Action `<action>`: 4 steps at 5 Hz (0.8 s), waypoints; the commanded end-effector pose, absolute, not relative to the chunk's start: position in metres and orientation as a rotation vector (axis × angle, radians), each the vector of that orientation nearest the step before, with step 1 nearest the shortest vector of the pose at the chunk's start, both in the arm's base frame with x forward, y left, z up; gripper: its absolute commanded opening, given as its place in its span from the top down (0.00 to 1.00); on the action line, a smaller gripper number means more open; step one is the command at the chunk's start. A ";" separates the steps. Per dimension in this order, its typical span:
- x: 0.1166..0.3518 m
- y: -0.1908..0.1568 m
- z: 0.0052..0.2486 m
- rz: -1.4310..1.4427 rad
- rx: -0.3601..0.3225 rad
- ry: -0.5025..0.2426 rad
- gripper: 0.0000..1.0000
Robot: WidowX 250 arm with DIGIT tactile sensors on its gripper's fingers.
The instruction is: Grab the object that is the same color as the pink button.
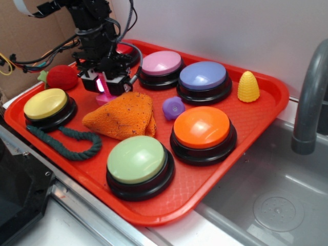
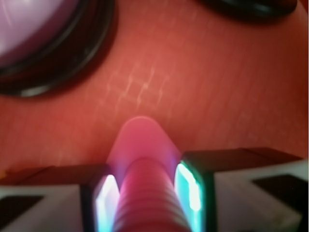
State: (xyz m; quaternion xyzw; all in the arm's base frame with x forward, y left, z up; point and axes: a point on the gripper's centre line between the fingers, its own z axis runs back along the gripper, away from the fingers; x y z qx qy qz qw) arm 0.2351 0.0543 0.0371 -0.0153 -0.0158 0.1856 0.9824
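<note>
On red waffle-textured tray (image 1: 266, 110), gripper (image 2: 145, 193) clamped on ribbed hot-pink bolt (image 2: 145, 193), w/ domed pink button (image 1: 161, 63) nr, knit orange cloth (image 1: 123, 117) beside.

The pink bolt (image 2: 145, 193) is ribbed plastic. The red tray (image 1: 266, 110) is bumpy plastic. The orange cloth (image 1: 123, 117) looks rough. The green rope (image 1: 69, 141) is twisted. The buttons look smooth and shiny.

A red tray (image 1: 266, 97) sits on the worktop (image 1: 92, 225) beside a steel sink (image 1: 277, 205). On the tray lie six domed buttons: yellow (image 1: 46, 104), green (image 1: 136, 160), orange (image 1: 202, 128), purple-blue (image 1: 203, 77), the pink button (image 1: 161, 63) and one mostly hidden, plus an orange cloth (image 1: 123, 117), green rope (image 1: 64, 141), plush strawberry (image 1: 61, 77), yellow corn toy (image 1: 248, 86), small purple toy (image 1: 173, 107) and the pink bolt (image 1: 106, 95)
</note>
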 end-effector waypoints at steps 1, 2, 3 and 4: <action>0.247 0.059 0.114 0.326 -0.026 -0.133 1.00; 0.249 0.046 0.159 0.262 -0.040 -0.184 1.00; 0.245 0.035 0.201 0.230 -0.109 -0.266 1.00; 0.242 0.027 0.215 0.220 -0.081 -0.313 1.00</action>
